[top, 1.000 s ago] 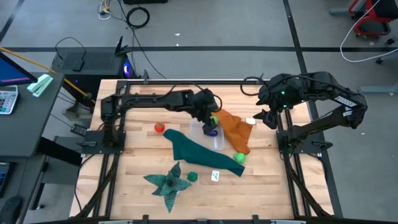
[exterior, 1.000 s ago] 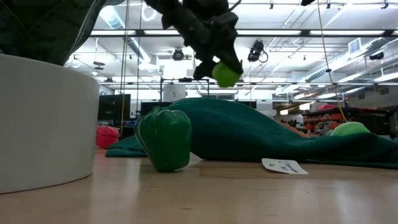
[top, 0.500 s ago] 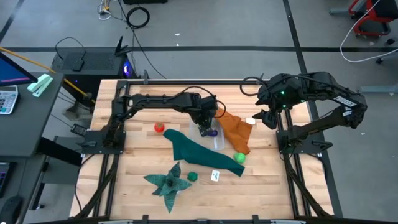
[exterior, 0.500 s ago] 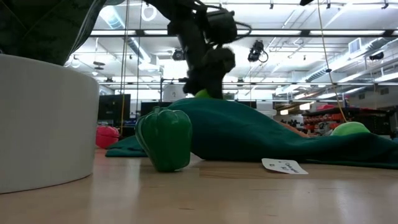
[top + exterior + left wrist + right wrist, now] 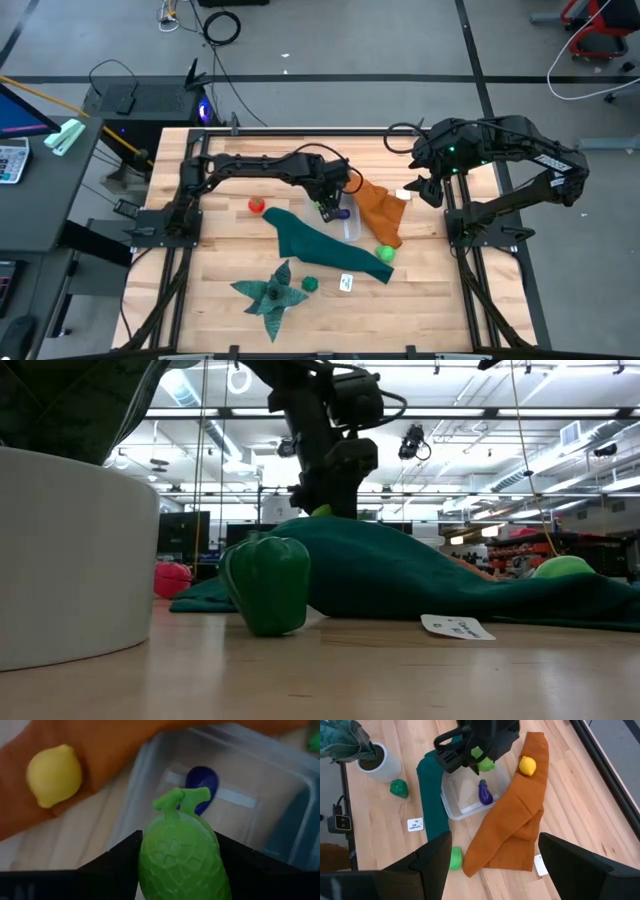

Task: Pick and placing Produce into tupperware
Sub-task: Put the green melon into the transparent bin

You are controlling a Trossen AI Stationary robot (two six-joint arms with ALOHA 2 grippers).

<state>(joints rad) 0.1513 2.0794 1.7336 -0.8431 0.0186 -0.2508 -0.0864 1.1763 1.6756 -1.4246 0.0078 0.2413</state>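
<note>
Over the tupperware (image 5: 470,795) we see our left gripper (image 5: 479,760) clamped on a light green fruit (image 5: 182,852), arm reaching across the table. Our right gripper (image 5: 425,187) waits parted, empty, beside the table's edge.

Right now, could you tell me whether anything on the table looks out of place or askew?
Yes: the orange cloth lies rumpled against the tupperware, with a yellow lemon resting on it. The teal cloth crowds the box's other side. The left gripper holds a light green fruit over the box.
</note>
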